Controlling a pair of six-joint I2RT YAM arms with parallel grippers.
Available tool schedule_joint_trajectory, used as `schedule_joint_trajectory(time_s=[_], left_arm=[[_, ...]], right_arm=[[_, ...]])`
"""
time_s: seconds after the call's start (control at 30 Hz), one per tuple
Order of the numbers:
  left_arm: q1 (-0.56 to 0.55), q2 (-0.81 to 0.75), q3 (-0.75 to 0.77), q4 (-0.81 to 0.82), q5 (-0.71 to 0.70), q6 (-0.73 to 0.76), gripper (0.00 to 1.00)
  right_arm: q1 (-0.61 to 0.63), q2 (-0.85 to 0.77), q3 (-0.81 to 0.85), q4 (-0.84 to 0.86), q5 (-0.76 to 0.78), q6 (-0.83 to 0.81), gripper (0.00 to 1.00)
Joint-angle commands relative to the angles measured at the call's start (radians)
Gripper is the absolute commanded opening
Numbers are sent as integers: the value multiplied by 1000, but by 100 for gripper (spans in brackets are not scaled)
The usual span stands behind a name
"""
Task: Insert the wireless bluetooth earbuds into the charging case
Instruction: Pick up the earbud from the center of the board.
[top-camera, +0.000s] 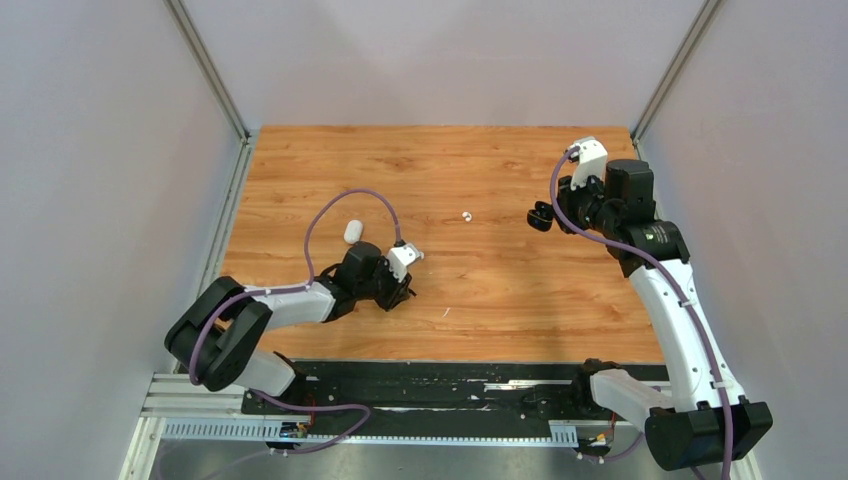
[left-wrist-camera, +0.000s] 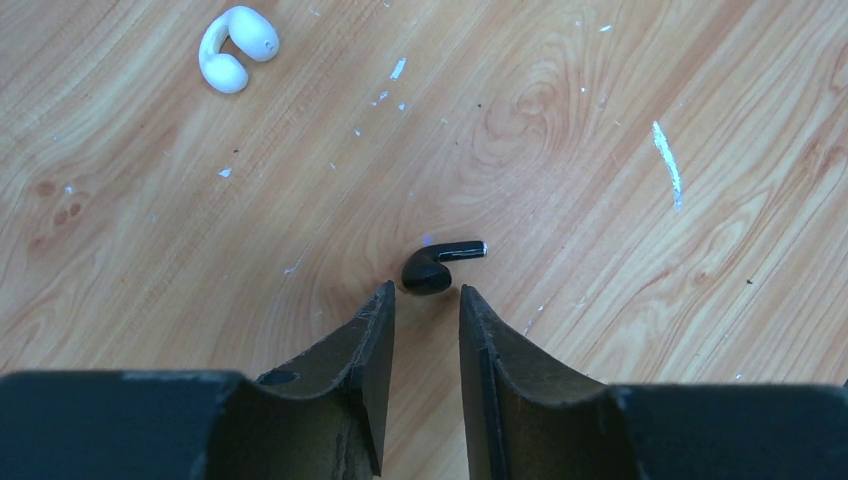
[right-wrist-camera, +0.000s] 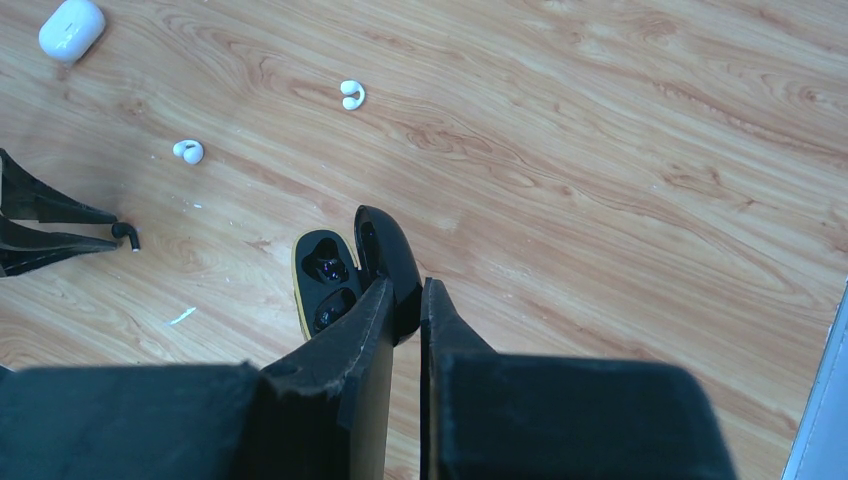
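The wooden table fills the room's floor of work. The left arm lies low across its near left side. The right arm reaches up along the right edge to the far right.

The right gripper is clamped on the raised lid of the black charging case. The case stands open, its dark wells facing left; whether anything sits in them I cannot tell. A closed white case rests well to the left, just beyond the left arm's wrist.

The left gripper has its fingers drawn narrow, with a slim gap between them. The black earbud lies on the wood right at the mouth of that gap and does not look pinched yet. Two white earbuds sit loose, one near the middle of the table, one nearer the left arm.

I'd call this the pick-up of the black earbud. The next move needs the tips lowered around its body and a gentle squeeze; something so small and glossy could easily skid away. Then comes the carry rightward to the open case.
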Motion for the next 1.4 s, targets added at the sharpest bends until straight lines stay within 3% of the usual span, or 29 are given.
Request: schedule_joint_trajectory(time_s=[0.0,0.23,0.57,0.7,1.0,1.23,1.37], left_arm=[[-6,21,33,48,-3,21,35],[-44,44,25,68,-11,61,34],[-56,64,24,78,-18,71,18],[-58,71,23,89,-38,63,29],[-61,99,26,109,-38,70,26],[-62,70,40,67,18,106,0],[-60,-68,106,-70,67,138,0]], right_arm=[[-4,-12,35,42,-8,3,0],[-3,-21,28,43,-6,3,0],[-3,-21,28,42,-6,8,0],[-4,-24,23,43,-8,11,0],[-4,-25,14,46,-9,17,0],[-4,-22,13,51,-15,17,0],[0,-23,0,56,-25,-16,0]])
